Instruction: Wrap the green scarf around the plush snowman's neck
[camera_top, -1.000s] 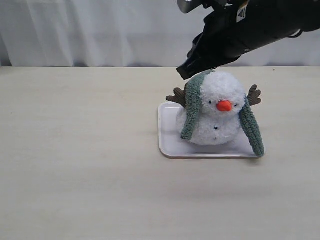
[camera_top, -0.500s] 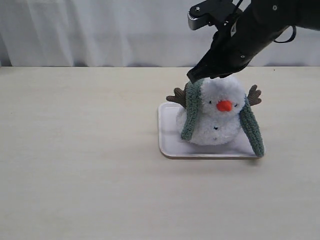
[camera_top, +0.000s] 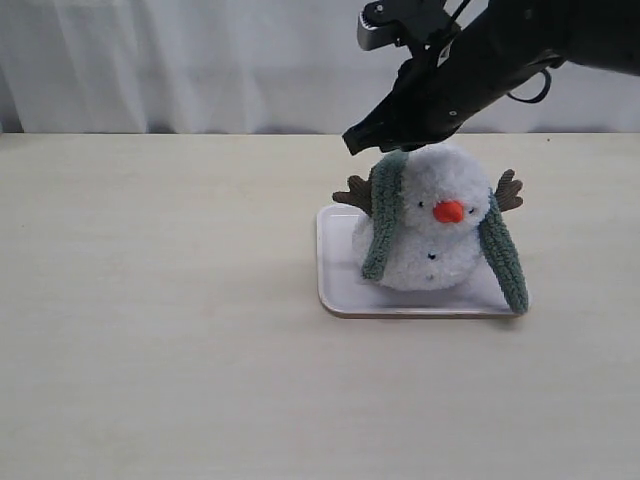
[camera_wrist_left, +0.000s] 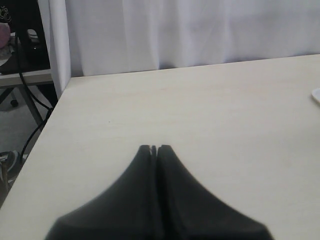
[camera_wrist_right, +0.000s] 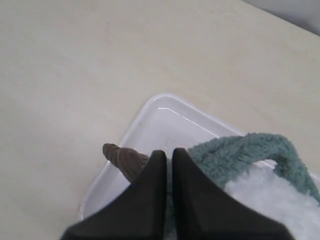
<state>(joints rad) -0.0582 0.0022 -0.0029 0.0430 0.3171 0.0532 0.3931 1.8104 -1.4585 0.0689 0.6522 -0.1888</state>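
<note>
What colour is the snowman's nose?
Orange; the carrot nose shows best in the exterior view.

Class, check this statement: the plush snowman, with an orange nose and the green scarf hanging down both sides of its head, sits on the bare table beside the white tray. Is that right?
No. The plush snowman sits on the white tray, not beside it; the exterior view shows this. Its orange nose and the green scarf down both sides are as stated.

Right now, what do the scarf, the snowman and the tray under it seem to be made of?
Green scarf: fuzzy plush fabric, matte; its pile looks ribbed. Plush snowman: fluffy white pile, matte, shaggy fibres. Tray: probably plastic; smooth, faintly glossy, rounded corners.
</note>
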